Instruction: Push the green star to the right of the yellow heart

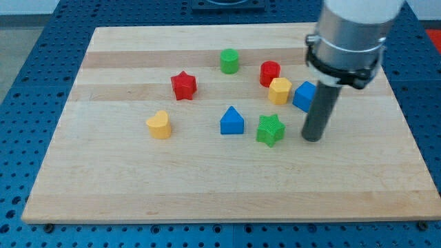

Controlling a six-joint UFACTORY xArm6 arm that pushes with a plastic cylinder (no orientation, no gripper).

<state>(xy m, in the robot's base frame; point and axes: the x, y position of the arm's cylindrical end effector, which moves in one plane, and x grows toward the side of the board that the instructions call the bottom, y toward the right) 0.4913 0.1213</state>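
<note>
The green star [271,129] lies on the wooden board [227,186], right of centre. The yellow heart [159,125] lies far to its left, with a blue triangle [231,121] between them, just left of the star. My tip [313,138] rests on the board a short way to the right of the green star, not touching it. The rod rises to the arm's grey body at the view's top right.
A red star [183,85] lies above the heart's right. A green cylinder [229,61], a red cylinder [269,73], a yellow hexagon [280,90] and a blue block [304,96], partly behind the rod, lie above the green star.
</note>
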